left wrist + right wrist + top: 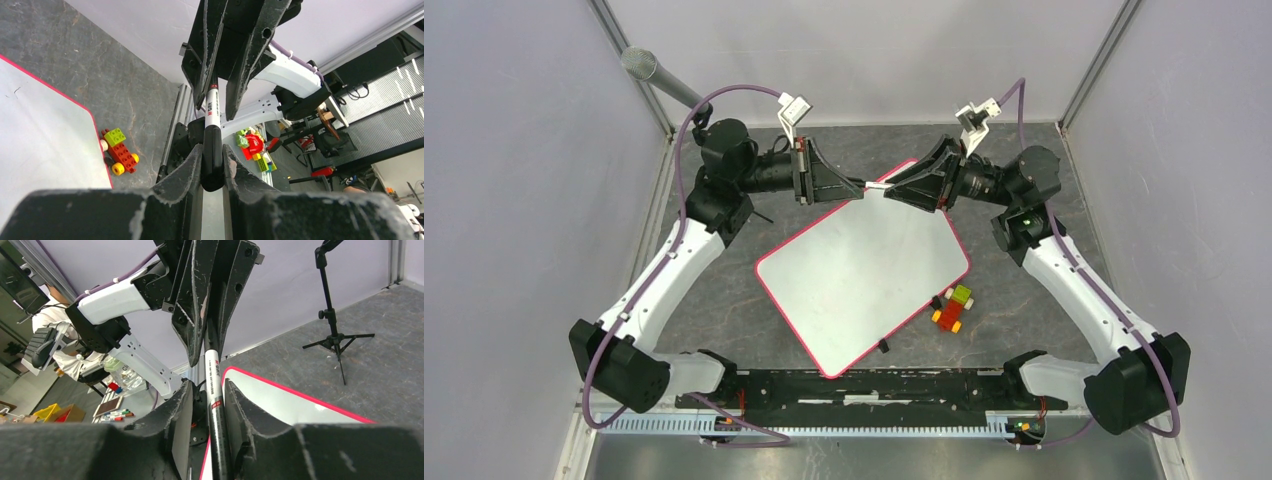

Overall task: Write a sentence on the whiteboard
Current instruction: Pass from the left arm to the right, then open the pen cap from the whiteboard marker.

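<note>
Black-ended marker (212, 107) lies 9–3 o'clock: my L gripper (212, 165) clamps one end, R gripper (209, 385) straddles other, grip unclear; whiteboard (864, 270) at 6.

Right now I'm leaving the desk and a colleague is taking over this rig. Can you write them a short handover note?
Left gripper: shut on the black end of the marker.
Right gripper: fingers on either side of the marker's barrel. Whether they clamp it is unclear.
Things: both grippers meet at the marker, in the air over the far corner of the whiteboard. The whiteboard lies askew, with a toy block car beside its near right edge.
Done: the marker is off the table and in hand.
Left: the whiteboard is blank, so the whole sentence remains to be written. I cannot tell if the cap is off.
</note>
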{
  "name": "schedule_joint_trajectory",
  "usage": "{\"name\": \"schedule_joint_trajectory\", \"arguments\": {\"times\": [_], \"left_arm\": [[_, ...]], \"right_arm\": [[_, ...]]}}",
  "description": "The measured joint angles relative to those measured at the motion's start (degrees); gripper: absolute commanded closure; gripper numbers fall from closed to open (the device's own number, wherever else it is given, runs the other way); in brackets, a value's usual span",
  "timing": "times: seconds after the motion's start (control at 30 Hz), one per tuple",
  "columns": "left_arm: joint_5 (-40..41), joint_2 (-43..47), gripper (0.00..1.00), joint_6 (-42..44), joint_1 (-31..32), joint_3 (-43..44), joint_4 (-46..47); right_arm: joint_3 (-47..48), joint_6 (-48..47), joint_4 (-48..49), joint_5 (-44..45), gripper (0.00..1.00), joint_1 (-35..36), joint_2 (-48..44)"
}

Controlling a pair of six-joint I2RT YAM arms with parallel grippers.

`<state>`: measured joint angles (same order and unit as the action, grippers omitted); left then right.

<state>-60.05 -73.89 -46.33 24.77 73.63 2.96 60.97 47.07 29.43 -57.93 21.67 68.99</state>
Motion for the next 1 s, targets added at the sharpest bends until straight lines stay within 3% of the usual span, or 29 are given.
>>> {"name": "schedule_joint_trajectory", "arguments": {"times": [0.17, 0.3, 0.37, 0.47, 0.6, 0.67, 0.8, 0.9, 1.0], "left_arm": [[0.02, -0.24, 0.98, 1.22, 0.87, 0.33, -0.94], [-0.04, -0.48, 0.98, 2.51, 1.11, 0.61, -1.88], [-0.02, -0.48, 0.97, 3.48, 1.14, 0.79, -3.26], [0.0, -0.57, 0.98, 4.59, 1.22, 0.79, -4.83], [-0.02, -0.57, 0.98, 5.9, 1.33, 0.79, -5.88], [-0.11, -0.57, 0.97, 6.1, 1.33, 0.79, -6.19], [-0.2, -0.57, 0.64, 6.19, 1.33, 0.81, -6.34], [0.0, -0.57, 0.55, 6.71, 0.85, 0.81, -7.13], [0.13, -0.52, 0.53, 6.75, -0.31, 0.81, -7.43]], "right_arm": [[0.24, -1.46, -1.4, -0.04, 0.81, 0.76, 0.48], [0.46, -2.08, -2.16, -0.07, 0.65, 0.79, 0.63], [0.55, -2.38, -2.45, -0.11, 0.66, 0.85, 0.81], [0.68, -2.8, -2.67, -0.13, 0.75, 0.85, 0.87], [0.74, -3.06, -3.15, -0.48, 1.0, 0.83, 1.25], [0.74, -3.23, -3.43, -0.61, 1.0, 0.81, 1.27], [0.74, -3.48, -3.52, -0.96, 1.0, 0.76, 1.27], [0.74, -3.61, -3.76, -1.25, 1.0, 0.66, 1.29], [0.76, -3.96, -4.46, -1.81, 1.0, 0.35, 1.31]]}}
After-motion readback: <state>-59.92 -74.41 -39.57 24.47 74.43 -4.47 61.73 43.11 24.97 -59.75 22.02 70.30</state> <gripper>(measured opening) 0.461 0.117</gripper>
